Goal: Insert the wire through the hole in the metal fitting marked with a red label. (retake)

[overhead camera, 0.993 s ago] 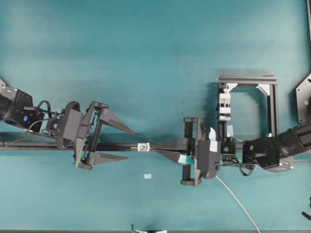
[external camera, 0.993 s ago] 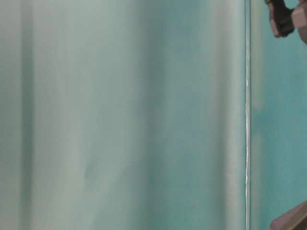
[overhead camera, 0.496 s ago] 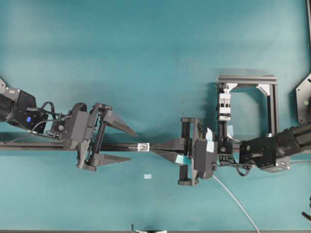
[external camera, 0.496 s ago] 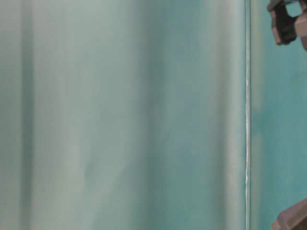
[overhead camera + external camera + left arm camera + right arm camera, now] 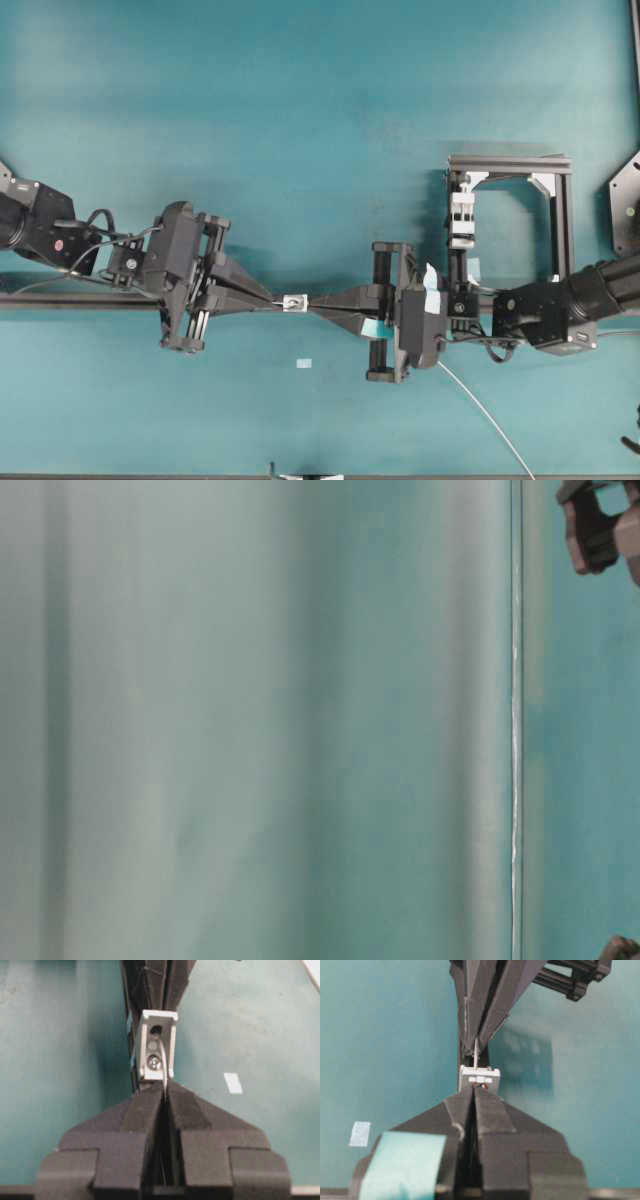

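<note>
The teal table (image 5: 300,120) lies bare and wide from 9 o'clock round through 12 to 2 o'clock in the overhead view, and a narrower bare strip runs along the 6 o'clock edge, where a small pale tape square (image 5: 304,363) sits alone. At 3 o'clock a black frame (image 5: 555,215) with a white clamp block (image 5: 461,218) crowds the space behind the right arm. A black rail (image 5: 60,300) runs across the table from the 9 o'clock edge towards the middle.

The metal fitting (image 5: 294,302) sits on this rail at the centre, pinched between both arms. The left gripper (image 5: 272,299) reaches in from 9 o'clock, stretched low and level, its fingers pressed together on the wire (image 5: 163,1067), which curves out of the hole (image 5: 156,1030) in the fitting's face. The right gripper (image 5: 318,303) comes from 3 o'clock, its fingers likewise together, their tips at the fitting's far side. More wire trails from the right arm towards 5 o'clock
</note>
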You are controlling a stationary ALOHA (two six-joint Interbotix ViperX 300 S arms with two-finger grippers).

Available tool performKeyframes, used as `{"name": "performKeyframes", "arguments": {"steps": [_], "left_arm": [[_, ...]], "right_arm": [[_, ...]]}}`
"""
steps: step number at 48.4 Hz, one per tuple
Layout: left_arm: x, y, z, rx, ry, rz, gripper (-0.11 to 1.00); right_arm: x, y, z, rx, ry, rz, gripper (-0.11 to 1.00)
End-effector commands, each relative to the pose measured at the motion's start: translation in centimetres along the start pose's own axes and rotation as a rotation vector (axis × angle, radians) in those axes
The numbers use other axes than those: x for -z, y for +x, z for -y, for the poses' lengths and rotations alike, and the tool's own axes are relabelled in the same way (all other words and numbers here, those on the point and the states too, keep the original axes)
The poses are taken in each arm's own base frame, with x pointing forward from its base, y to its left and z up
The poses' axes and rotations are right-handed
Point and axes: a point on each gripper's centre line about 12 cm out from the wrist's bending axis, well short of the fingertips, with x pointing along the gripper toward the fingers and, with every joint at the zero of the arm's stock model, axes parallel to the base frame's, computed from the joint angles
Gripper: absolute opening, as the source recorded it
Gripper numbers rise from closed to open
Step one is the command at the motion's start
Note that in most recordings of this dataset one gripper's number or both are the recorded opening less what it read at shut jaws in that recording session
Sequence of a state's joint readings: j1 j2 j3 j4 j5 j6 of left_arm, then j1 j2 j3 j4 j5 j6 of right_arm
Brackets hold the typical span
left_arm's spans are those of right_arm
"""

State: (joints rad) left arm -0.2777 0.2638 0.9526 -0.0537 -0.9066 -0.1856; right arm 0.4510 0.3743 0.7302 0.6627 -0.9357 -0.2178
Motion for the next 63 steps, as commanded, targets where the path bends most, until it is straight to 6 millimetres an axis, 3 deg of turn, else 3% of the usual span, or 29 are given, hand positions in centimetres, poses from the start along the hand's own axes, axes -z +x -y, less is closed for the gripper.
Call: {"name": "performKeyframes", "arguments": {"steps": [1,40,45,56,63], "left_arm": [[-1.63,-0.19,0.44,0.014,0.005,0.044,-0.10],[-1.54,-0.10,0.56,0.020,0.012,0.038,-0.10],[-1.54,-0.10,0.56,0.020,0.012,0.038,-0.10],[-1.57,-0.07,0.62,0.022,0.012,0.039,-0.10],[-1.61,-0.18,0.74,0.025,0.013,0.040,-0.10]], "right_arm": [[-1.07,0.20,-0.22,-0.005,0.011,0.030,0.03],[-0.85,0.31,-0.31,-0.013,0.020,-0.005,0.03],[-1.04,0.13,-0.34,-0.016,0.025,-0.004,0.20],[-1.58,-0.26,-0.31,-0.023,0.032,-0.006,0.82],[-1.63,-0.30,-0.38,-0.024,0.032,-0.005,0.82]]}}
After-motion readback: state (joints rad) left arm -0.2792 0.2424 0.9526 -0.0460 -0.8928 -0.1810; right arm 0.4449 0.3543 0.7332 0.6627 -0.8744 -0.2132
